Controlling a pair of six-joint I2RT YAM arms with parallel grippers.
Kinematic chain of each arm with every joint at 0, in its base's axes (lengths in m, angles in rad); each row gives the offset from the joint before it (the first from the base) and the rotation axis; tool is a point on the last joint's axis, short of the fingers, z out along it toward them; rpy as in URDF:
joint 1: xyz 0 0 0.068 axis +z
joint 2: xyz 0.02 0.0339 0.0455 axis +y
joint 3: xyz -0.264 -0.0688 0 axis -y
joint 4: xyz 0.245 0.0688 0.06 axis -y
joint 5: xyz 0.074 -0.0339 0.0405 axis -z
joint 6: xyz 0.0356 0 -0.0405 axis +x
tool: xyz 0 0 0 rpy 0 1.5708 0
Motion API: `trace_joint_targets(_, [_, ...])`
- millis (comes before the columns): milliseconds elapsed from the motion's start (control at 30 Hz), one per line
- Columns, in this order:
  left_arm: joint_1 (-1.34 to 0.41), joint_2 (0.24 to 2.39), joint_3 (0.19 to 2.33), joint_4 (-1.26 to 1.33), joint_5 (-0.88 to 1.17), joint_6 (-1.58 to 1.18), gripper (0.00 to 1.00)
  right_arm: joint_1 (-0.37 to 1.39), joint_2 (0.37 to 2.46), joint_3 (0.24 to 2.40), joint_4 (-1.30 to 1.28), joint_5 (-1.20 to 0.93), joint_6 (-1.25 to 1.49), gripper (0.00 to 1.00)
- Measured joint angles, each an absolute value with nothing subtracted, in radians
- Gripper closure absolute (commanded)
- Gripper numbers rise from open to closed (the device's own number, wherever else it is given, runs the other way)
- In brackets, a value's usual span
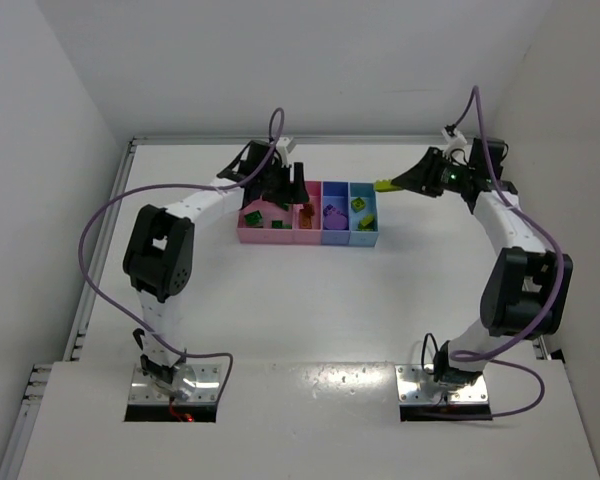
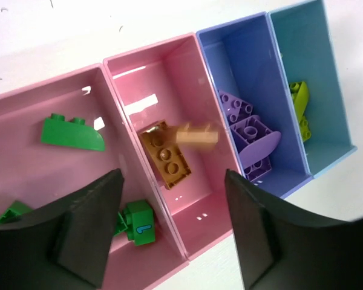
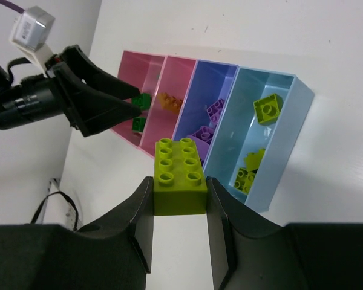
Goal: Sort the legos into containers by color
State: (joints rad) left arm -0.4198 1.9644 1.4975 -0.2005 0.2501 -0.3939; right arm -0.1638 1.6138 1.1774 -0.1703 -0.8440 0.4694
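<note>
The four joined containers (image 1: 280, 238) stand at the table's far middle. My left gripper (image 1: 292, 186) hovers open and empty over the pink bins (image 2: 172, 229). Below it the narrow pink bin (image 2: 187, 66) holds an orange lego (image 2: 167, 158), with a second, blurred orange lego (image 2: 197, 136) just above it. The wide pink bin (image 2: 24, 109) holds green legos (image 2: 72, 133). The blue bin (image 2: 242, 54) holds purple legos (image 2: 252, 138). My right gripper (image 1: 398, 183) is shut on a yellow-green lego (image 3: 179, 172), held above the table just right of the light blue bin (image 3: 278, 145).
The light blue bin holds several yellow-green legos (image 3: 267, 109). White walls close in the table on the left, right and far sides. Purple cables loop from both arms. My left gripper also shows in the right wrist view (image 3: 130, 103).
</note>
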Motion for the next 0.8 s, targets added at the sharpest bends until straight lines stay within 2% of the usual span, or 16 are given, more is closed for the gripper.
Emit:
trace_joint_targets(233, [-0.42, 1.952, 1.512, -0.179, 0.257, -0.439, 0.21, -0.076, 1.672, 1.284, -0.246, -0.754, 0.326, 1.0])
trace_joint_targets(333, [-0.414, 1.915, 1.511, -0.172, 0.254, -0.509, 0.1, -0.022, 1.731, 1.346, -0.272, -0.692, 0.249, 1.0])
trace_joint_targets(533, [-0.337, 1.758, 1.422, -0.125, 0.331, -0.572, 0.02, 0.06, 1.864, 1.43, -0.309, -0.564, 0.143, 1.0])
trace_joint_targets(667, [-0.257, 1.697, 1.377, -0.124, 0.361, -0.543, 0.0, 0.076, 1.938, 1.462, -0.325, -0.474, 0.108, 1.0])
trace_joint_targets(700, [-0.239, 1.689, 1.37, -0.128, 0.36, -0.53, 0.0, 0.08, 1.947, 1.463, -0.329, -0.451, 0.103, 0.97])
trace_joint_targets(800, [-0.221, 1.678, 1.353, -0.149, 0.353, -0.496, 0.0, 0.084, 1.964, 1.464, -0.335, -0.394, 0.093, 0.67])
